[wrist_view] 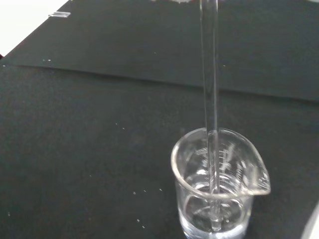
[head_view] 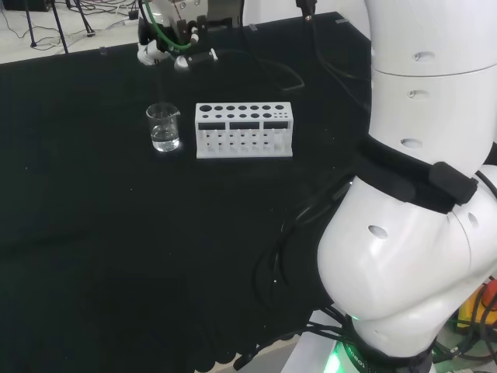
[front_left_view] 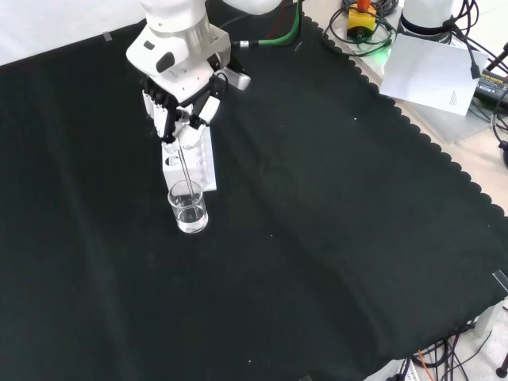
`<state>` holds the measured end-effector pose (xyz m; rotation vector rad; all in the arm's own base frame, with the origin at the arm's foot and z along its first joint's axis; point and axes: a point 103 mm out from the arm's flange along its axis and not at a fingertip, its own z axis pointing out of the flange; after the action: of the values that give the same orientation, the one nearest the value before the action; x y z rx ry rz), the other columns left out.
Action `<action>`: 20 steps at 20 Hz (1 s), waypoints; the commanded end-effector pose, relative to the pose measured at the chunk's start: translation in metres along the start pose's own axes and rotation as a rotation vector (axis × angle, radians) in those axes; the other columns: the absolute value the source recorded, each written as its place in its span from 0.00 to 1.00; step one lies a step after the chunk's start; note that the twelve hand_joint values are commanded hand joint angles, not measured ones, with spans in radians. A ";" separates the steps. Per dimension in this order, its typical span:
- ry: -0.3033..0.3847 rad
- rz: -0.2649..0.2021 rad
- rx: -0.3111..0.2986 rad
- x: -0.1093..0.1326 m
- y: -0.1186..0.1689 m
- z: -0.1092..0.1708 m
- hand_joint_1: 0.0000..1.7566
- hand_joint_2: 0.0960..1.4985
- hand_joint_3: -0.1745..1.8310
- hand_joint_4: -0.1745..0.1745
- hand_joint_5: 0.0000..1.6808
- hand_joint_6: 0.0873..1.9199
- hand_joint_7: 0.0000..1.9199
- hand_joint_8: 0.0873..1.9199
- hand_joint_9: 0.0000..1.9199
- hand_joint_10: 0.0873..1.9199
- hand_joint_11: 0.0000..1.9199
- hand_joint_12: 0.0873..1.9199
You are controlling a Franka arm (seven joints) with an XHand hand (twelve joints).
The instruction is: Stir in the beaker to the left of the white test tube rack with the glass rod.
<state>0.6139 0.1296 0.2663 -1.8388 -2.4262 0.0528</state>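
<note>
A small clear glass beaker [head_view: 164,128] [front_left_view: 188,207] [wrist_view: 217,188] with a little clear liquid stands on the black cloth, just left of the white test tube rack [head_view: 244,130] in the head view. The hand [front_left_view: 178,107] [head_view: 177,43] hangs above the beaker, its fingers curled round the top of a thin glass rod [front_left_view: 185,163] [wrist_view: 210,99]. The rod hangs nearly upright and its lower end dips into the liquid inside the beaker. In the front view the rack [front_left_view: 200,163] lies behind the beaker, partly hidden by the hand.
Black cables [head_view: 299,225] trail over the cloth near the arm's base. The arm's big white links [head_view: 423,179] fill the right of the head view. In the front view a sheet of paper [front_left_view: 429,75] and cables lie off the cloth's far right edge.
</note>
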 end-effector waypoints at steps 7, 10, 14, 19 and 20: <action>-0.005 0.027 -0.010 -0.024 0.011 -0.008 0.74 0.70 0.09 0.00 0.63 0.27 0.58 0.55 0.88 0.34 0.72 0.41; -0.009 0.053 -0.011 -0.037 -0.003 -0.012 0.74 0.70 0.09 0.00 0.63 0.27 0.58 0.55 0.88 0.34 0.72 0.41; -0.021 0.051 -0.018 -0.037 -0.014 -0.016 0.74 0.70 0.09 0.00 0.63 0.27 0.58 0.55 0.88 0.34 0.72 0.41; -0.028 0.030 -0.019 -0.024 -0.013 -0.018 0.74 0.70 0.09 0.00 0.63 0.27 0.58 0.55 0.88 0.34 0.72 0.41; -0.029 0.026 -0.019 -0.022 -0.012 -0.018 0.74 0.70 0.09 0.00 0.63 0.27 0.58 0.55 0.88 0.34 0.72 0.41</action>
<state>0.6104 0.0970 0.2841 -1.9039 -2.4150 0.0562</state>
